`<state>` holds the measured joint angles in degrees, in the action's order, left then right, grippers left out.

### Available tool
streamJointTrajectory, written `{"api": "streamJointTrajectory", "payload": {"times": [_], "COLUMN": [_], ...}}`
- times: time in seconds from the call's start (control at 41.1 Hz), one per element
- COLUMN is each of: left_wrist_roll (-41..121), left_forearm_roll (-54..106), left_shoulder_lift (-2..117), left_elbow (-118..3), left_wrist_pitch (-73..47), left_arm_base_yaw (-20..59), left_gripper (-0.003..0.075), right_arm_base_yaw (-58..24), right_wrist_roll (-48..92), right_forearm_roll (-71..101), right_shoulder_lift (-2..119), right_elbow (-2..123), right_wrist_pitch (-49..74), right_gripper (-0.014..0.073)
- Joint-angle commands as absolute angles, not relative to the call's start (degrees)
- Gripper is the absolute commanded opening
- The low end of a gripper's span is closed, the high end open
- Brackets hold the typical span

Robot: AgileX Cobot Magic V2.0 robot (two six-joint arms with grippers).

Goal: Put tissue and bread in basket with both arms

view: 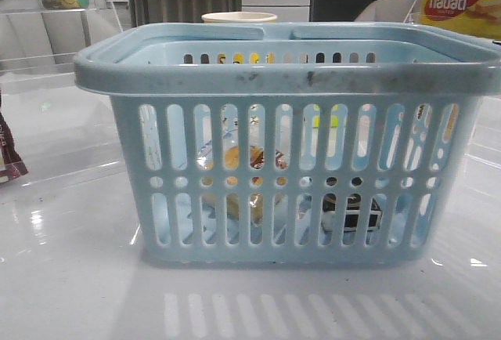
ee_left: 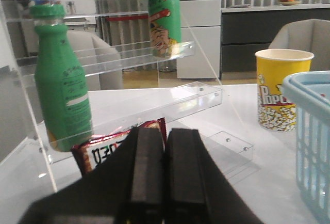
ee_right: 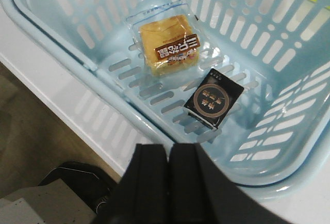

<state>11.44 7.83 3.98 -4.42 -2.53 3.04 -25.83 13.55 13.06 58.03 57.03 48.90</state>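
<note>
The pale blue basket [view: 290, 74] stands in the middle of the table and fills the front view. Inside it, in the right wrist view, the wrapped golden bread [ee_right: 169, 45] lies on the basket floor [ee_right: 124, 22] next to the small black tissue pack [ee_right: 214, 98]. Both show dimly through the slots in the front view: the bread [view: 235, 157] and the tissue [view: 356, 208]. My right gripper [ee_right: 169, 154] is shut and empty above the basket's rim. My left gripper [ee_left: 165, 139] is shut and empty, away from the basket [ee_left: 309, 131], over a red snack packet [ee_left: 105, 149].
A clear acrylic shelf [ee_left: 129, 100] holds a green bottle [ee_left: 61, 79] and a second green bottle [ee_left: 164, 15]. A yellow popcorn cup [ee_left: 281, 87] stands beside the basket. A yellow "nabati" box [view: 458, 3] is at the back right. The table edge [ee_right: 67, 115] and floor show below the right wrist.
</note>
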Motion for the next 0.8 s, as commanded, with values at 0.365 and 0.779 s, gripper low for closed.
{"api": "streamJointTrajectory", "payload": {"times": [0.365, 0.779], "left_wrist_roll": [10.77, 10.77], "left_forearm_roll": [8.71, 8.71], "left_shoulder_lift": [-1.34, -1.21], "left_elbow": [0.75, 0.75], "left_wrist_pitch": [3.71, 3.60], "left_arm_base_yaw": [2.68, 2.68], "left_gripper": [0.0097, 0.0096], "right_arm_base_yaw": [-25.71, -25.71], "right_wrist_roll": [13.98, 13.98], "right_forearm_roll": [13.86, 13.86], "right_shoulder_lift": [57.05, 57.05], "right_elbow": [58.60, 58.60], "right_wrist_pitch": [46.12, 46.12], "right_gripper": [0.0057, 0.0057]}}
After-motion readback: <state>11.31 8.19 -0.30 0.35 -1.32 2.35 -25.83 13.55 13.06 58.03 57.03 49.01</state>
